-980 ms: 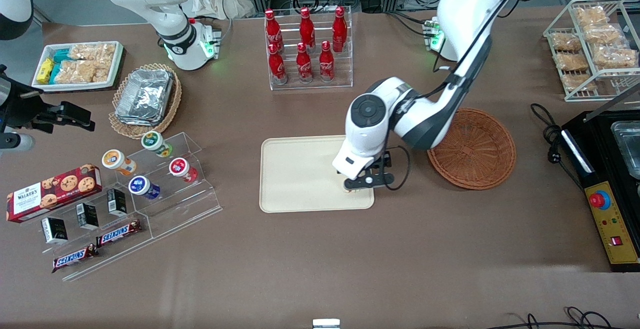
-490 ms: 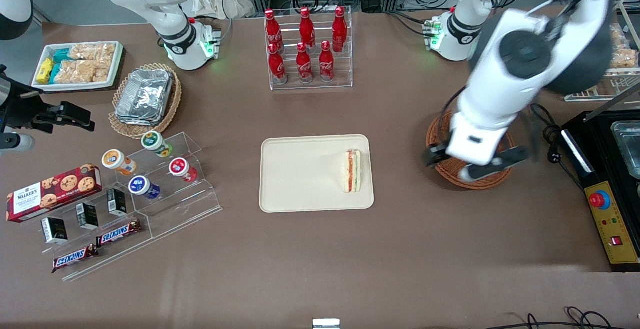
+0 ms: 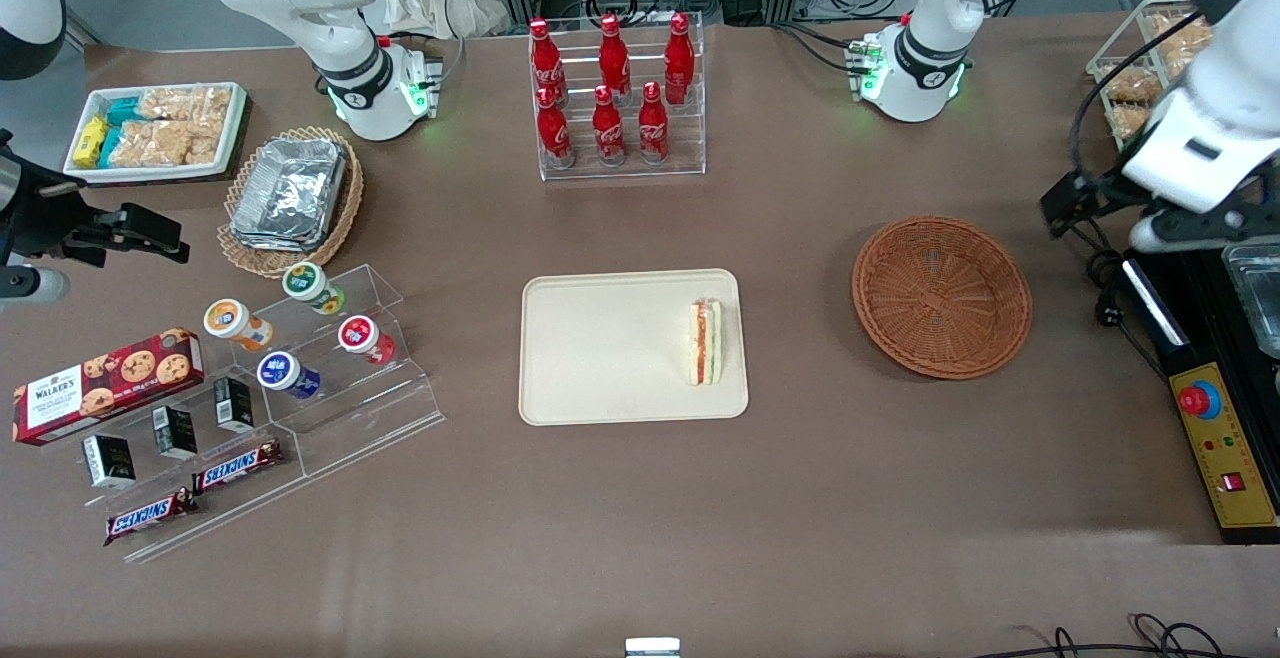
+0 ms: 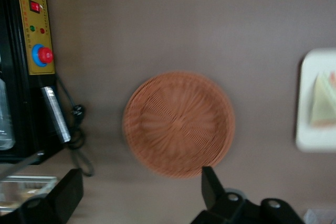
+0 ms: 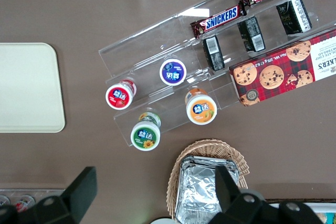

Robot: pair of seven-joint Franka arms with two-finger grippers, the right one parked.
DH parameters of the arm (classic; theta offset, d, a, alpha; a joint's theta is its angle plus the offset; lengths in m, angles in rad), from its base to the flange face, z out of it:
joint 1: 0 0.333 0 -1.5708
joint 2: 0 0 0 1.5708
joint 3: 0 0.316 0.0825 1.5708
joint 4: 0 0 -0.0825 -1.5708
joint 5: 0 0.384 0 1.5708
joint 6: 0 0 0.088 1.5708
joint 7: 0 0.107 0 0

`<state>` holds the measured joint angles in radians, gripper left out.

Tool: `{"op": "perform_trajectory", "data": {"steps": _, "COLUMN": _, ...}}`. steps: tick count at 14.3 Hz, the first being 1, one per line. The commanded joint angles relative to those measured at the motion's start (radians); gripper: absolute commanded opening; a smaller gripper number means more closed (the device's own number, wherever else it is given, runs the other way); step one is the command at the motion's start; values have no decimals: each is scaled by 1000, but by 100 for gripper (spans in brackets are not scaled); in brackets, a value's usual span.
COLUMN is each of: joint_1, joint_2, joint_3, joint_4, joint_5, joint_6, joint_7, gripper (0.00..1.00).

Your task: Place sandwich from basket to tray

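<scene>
The sandwich (image 3: 705, 342) lies on the cream tray (image 3: 600, 348), close to the tray's short edge that faces the basket, with its orange and green filling showing. The round reddish-brown basket (image 3: 942, 296) stands empty beside the tray. My left gripper (image 3: 1110, 220) hangs high above the table toward the working arm's end, past the basket and over the black cable. It is open with nothing between its fingers. The left wrist view shows the gripper (image 4: 139, 192) above the table next to the basket (image 4: 178, 124), with the tray (image 4: 313, 140) and sandwich (image 4: 323, 103) farther off.
A black and yellow control box with a red button (image 3: 1200, 400) and a black cable (image 3: 1100, 268) lie under the arm. A wire rack of snacks (image 3: 1180, 88) stands nearby. A rack of red bottles (image 3: 610, 88) stands farther from the camera than the tray.
The gripper was above the tray over the sandwich earlier. It has let go, risen and swung away over the basket to the working arm's end. The sandwich stays on the tray.
</scene>
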<state>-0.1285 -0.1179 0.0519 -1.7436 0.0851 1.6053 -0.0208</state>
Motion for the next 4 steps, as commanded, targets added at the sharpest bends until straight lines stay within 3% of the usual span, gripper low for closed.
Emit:
{"op": "perform_trajectory", "data": {"steps": 1, "joint_1": -20, "joint_2": -11, "joint_3": 28, "joint_4": 19, "joint_5": -11, "joint_6": -45, "joint_7": 156, "gripper": 100}}
{"op": "perform_trajectory", "data": {"steps": 4, "joint_1": -26, "joint_2": 82, "joint_3": 3, "joint_4": 128, "joint_5": -11, "joint_6": -45, "joint_7": 61, "gripper": 100}}
